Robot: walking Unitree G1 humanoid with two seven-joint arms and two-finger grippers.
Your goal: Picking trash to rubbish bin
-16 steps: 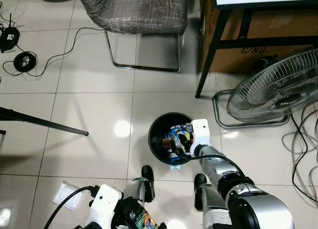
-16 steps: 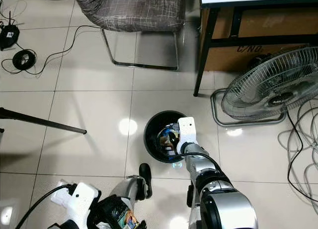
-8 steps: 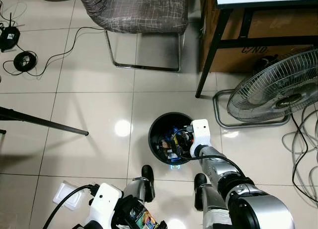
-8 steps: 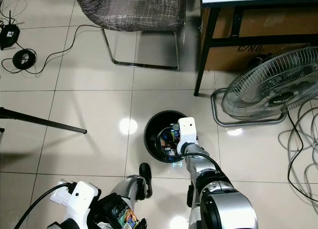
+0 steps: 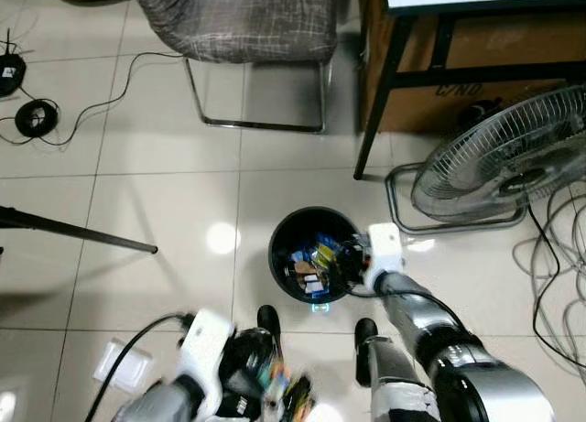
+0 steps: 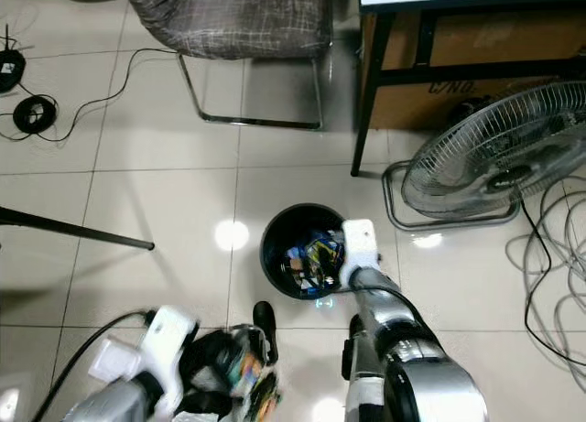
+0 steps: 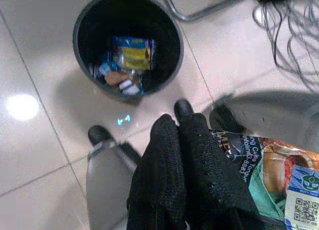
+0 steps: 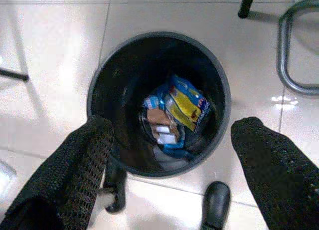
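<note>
A round black bin (image 5: 277,250) stands on the tiled floor just ahead of my feet, with several colourful wrappers (image 8: 182,106) lying in it. My right gripper (image 8: 173,125) hangs open and empty over the bin's right rim, its fingers (image 8: 82,165) spread wide; its white wrist (image 5: 384,248) sits at the rim. My left gripper (image 7: 177,122) is low at the near left, blurred in the eye views. It is shut on a colourful snack packet (image 7: 271,172) that sticks out to one side, short of the bin.
A grey chair (image 5: 238,19) stands at the back. A table leg (image 5: 380,92) and a cardboard box (image 5: 476,70) are at back right. A floor fan (image 5: 494,161) and loose cables (image 5: 558,257) lie right; a black pole (image 5: 73,234) lies left.
My left arm has moved forward toward the bin with the packet and is now blurred. The right gripper has drawn back a little to the bin's right rim. The camera has shifted slightly.
</note>
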